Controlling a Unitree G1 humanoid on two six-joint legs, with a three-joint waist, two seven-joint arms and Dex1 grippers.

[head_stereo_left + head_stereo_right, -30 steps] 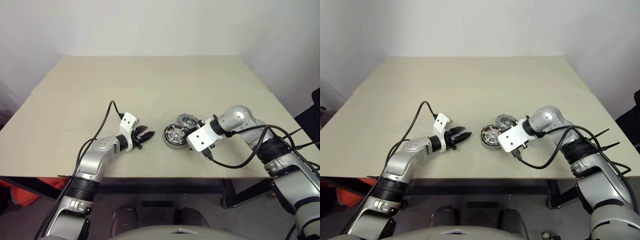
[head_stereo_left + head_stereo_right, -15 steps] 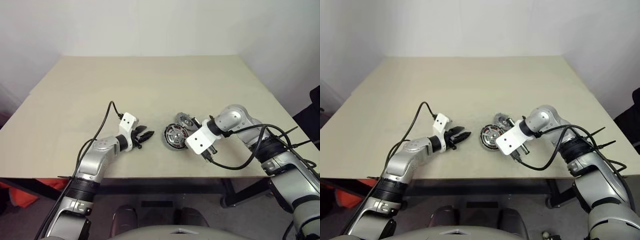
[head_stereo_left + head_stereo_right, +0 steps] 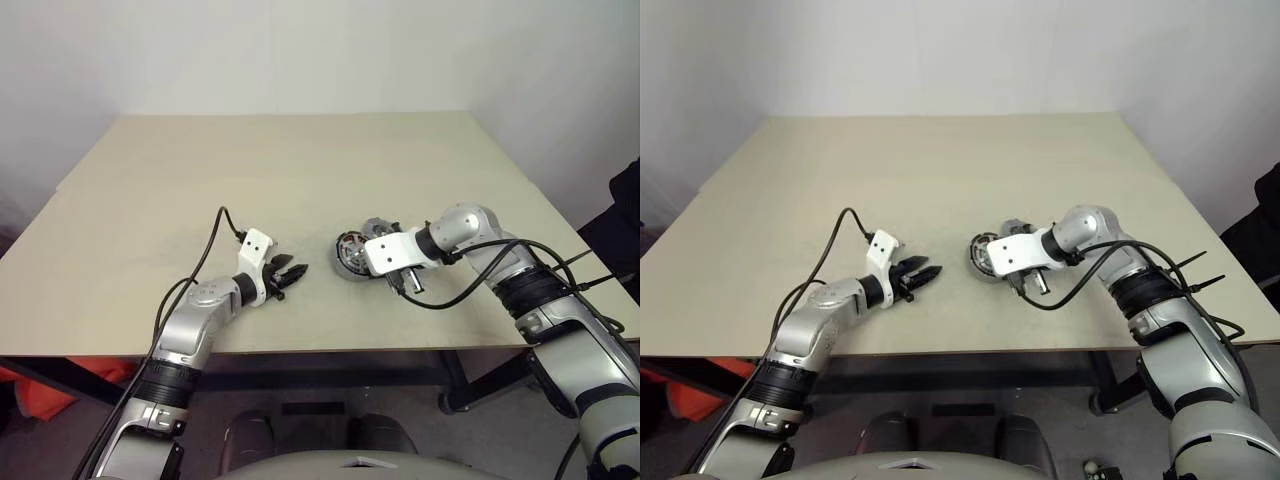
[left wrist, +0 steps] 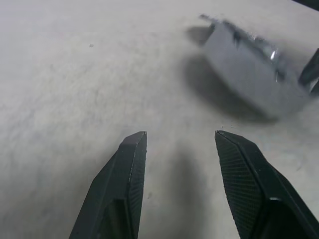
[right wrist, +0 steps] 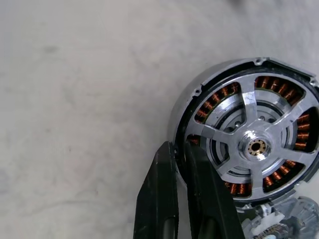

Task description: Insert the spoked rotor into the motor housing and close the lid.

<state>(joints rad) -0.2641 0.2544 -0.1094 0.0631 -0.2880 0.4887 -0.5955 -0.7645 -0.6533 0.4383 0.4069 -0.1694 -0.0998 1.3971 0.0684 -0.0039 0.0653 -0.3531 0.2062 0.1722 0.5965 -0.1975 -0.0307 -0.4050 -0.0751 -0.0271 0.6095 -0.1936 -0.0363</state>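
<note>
A pale beige worktop (image 3: 300, 160) took up the middle of the room, its surface matte and faintly scuffed, evenly lit with only soft shadows. Behind the worktop's far edge rose a plain white wall (image 3: 300, 50), bare and smooth. Under the worktop's near edge ran a dark frame with a leg (image 3: 455, 385) standing on a grey floor (image 3: 300, 440). Below the worktop's near left corner lay something orange-red (image 3: 40, 385) on the floor. Beside the worktop's right edge stood a dark object (image 3: 622, 205), partly cut off.

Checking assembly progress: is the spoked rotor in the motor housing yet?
In. The spoked rotor sits inside the motor housing, copper windings showing between its spokes.
</note>
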